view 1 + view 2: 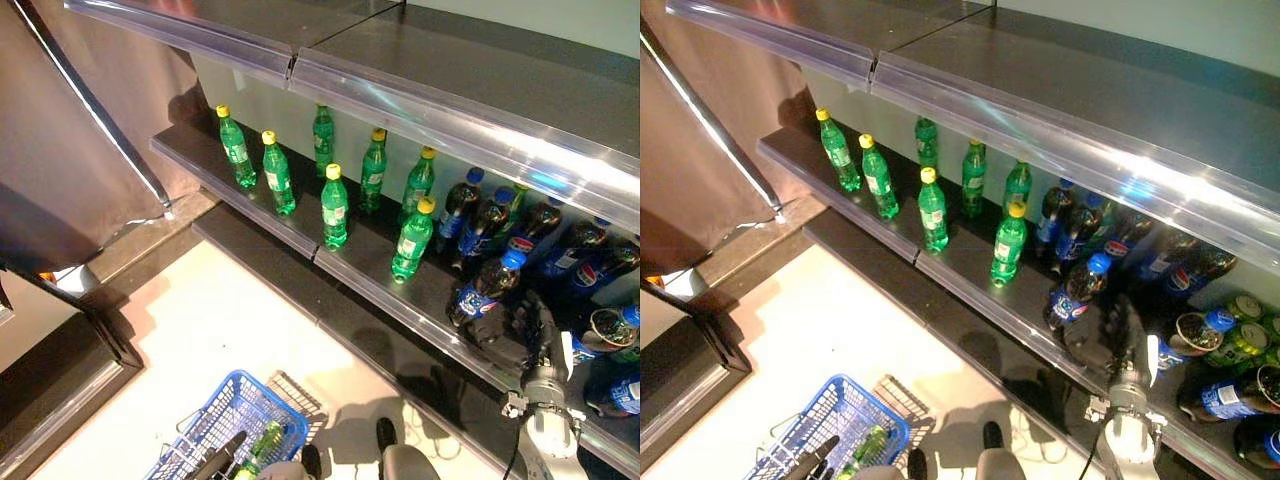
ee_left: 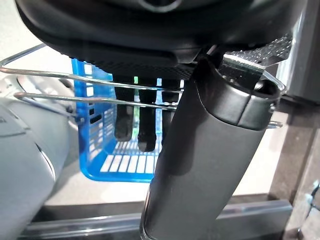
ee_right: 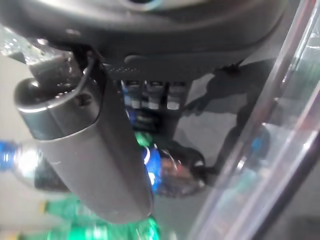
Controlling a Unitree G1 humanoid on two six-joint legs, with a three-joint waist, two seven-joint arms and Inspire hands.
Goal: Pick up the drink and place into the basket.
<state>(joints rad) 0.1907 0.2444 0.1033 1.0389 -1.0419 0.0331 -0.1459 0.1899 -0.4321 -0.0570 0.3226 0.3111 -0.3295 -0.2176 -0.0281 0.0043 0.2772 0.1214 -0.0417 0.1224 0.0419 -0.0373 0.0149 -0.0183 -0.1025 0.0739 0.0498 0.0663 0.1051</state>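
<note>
A dark cola bottle with a blue cap (image 1: 480,290) stands at the front edge of the lower shelf (image 1: 350,262), among other dark bottles. My right hand (image 1: 512,332) is on the shelf right beside it, fingers straight and open. In the right wrist view the bottle (image 3: 167,172) shows just past my thumb (image 3: 85,150) and fingers (image 3: 150,95). My left hand (image 1: 222,455) is shut on the wire handles (image 2: 100,100) of the blue basket (image 1: 235,410), which hangs low at the left. A green bottle (image 1: 262,443) lies in the basket.
Green bottles with yellow caps (image 1: 334,207) stand along the left part of the lower shelf. More dark bottles and drinks (image 1: 590,330) crowd the right end. An upper shelf with a clear front rail (image 1: 450,110) overhangs them. A dark cabinet (image 1: 70,180) stands at the left.
</note>
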